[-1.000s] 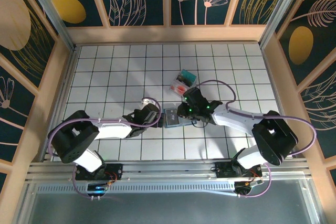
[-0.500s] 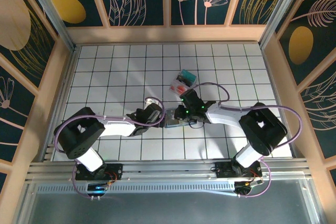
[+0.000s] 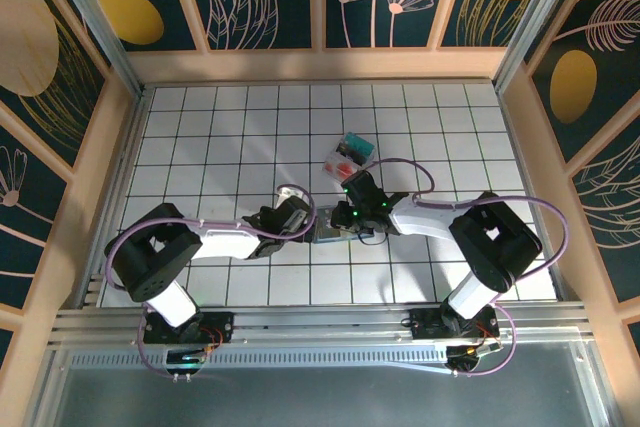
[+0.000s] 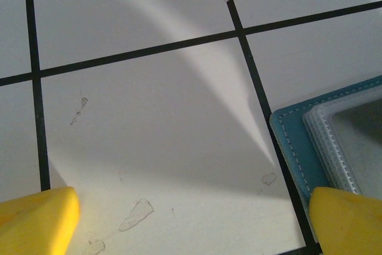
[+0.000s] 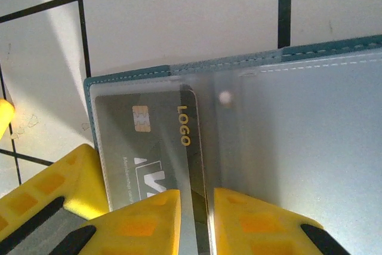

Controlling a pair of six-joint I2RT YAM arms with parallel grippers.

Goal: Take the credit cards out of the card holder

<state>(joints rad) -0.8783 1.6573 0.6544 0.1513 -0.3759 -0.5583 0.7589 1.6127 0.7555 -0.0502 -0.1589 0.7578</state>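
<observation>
A white tiled table (image 3: 200, 127) is sitting inside flower-painted walls, and from above two cards (image 3: 348, 155) are already lying out on the tiles beyond the holder (image 3: 328, 233), which is resting between the left gripper (image 3: 300, 219) and the right gripper (image 3: 347, 217). In the left wrist view the left gripper (image 4: 191, 219) is hovering over bare tile with its jaws wide apart, a corner of the holder (image 4: 298, 141) just beside one finger. In the right wrist view the right gripper (image 5: 194, 213), jaws nearly together, is hovering over the edge of a grey card (image 5: 149, 141) lying in the clear pocket of the holder (image 5: 310, 117), so the job is looking partly done, with at least this one not yet out.
</observation>
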